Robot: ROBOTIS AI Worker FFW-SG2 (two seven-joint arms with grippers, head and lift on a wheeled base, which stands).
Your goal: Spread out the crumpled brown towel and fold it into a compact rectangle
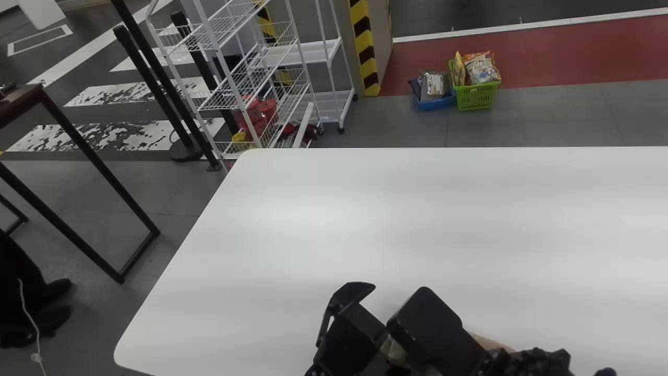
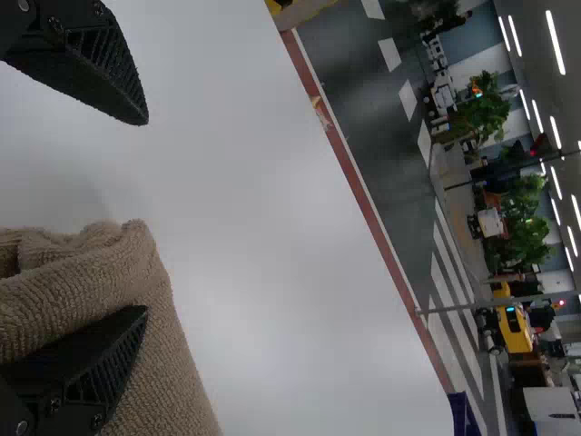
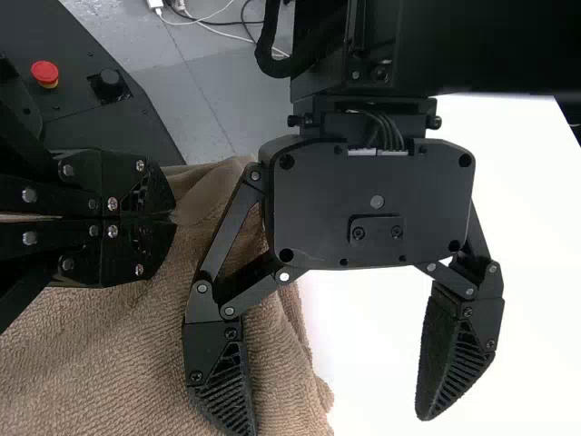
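brown terry, the towel [image 3: 272,363] lies on the white table [image 1: 365,235], towards five o'clock in the head view, with slips of it seen amid the black arm parts. the right gripper [image 3: 174,218] is closed, with a fold of the cloth apparently pinched at its tips. the left gripper [image 2: 145,216] stands wide, holding nothing: one finger is over the towel, the other out past its edge above the table.

my guess is that the spreading is in hand, with the compact rectangle a good way off. next, the left gripper would want to narrow on the near layers, checking that it takes the edge and not a loose crease, so both can draw the cloth out flat.

the left wrist view gives the thick, rolled-over fold close up, which the head view does not. the right wrist view gives a broad run of cloth, plus a red button [image 3: 45,73]; the head view instead offers a green basket [image 1: 477,96] on the floor towards two o'clock.
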